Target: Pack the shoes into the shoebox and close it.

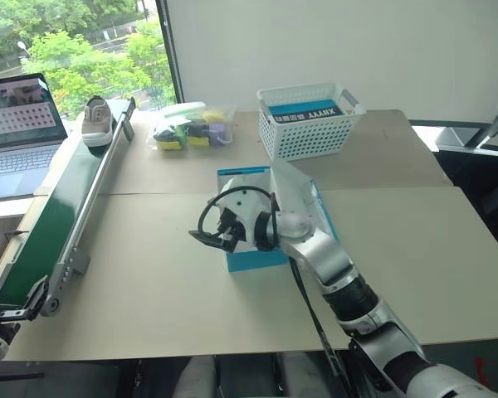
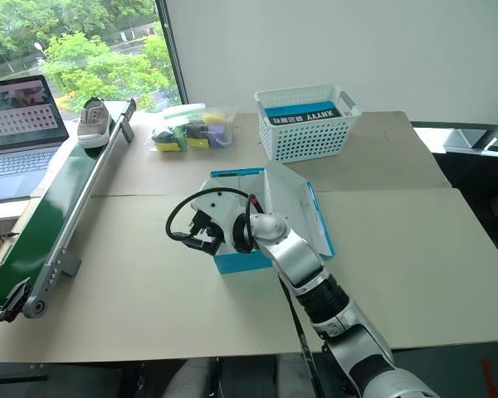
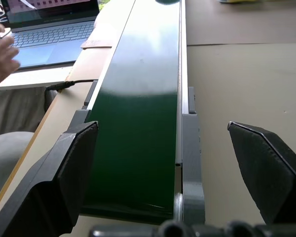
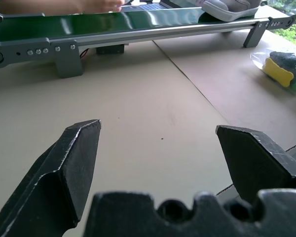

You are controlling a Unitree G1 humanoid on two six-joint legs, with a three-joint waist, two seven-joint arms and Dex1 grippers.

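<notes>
Shoebox [image 1: 251,259] interior behind right pincer [image 1: 209,236]; laptop [image 1: 17,133] edge-cropped.

You will see a matt, smooth, cardboard-like counter [image 1: 149,274]. The conveyor belt [image 3: 138,123] is glossy green, its side rail [image 3: 183,98] brushed grey metal. The shoe [image 1: 96,118] is soft fabric. The shoebox [image 2: 241,262] is cardboard; the basket [image 1: 307,133] is white plastic lattice. The claw fingers [image 4: 74,163] are matt black.
</notes>
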